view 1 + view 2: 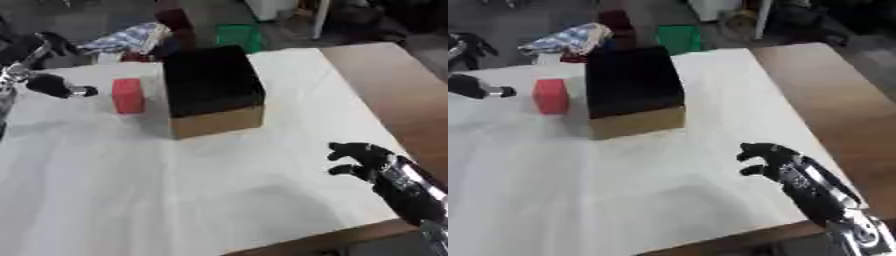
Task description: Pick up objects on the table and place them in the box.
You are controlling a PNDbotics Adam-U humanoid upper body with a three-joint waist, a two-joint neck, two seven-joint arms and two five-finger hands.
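A small red rectangular block [128, 95] stands upright on the white-covered worktop [175, 190], just beside the left wall of the open cardboard box with a dark interior [213, 89] and apart from it by a narrow gap. The left hand [54, 85] hangs at the far left, near the block but not touching it, one dark finger stretched out towards it; it grasps nothing, and it is released, not clenched. The right hand [776, 161] hangs idle near the lower right edge of the worktop, its fingers loosely curled around nothing, well apart from both block and box.

The step in hand looks like the approach to the block, with the pick not yet made. The next move calls for the left hand to close the gap, wrap the block from its open left side, lift it above the box rim and carry it rightward over the opening. The box standing so close leaves little room on that side for the fingers.
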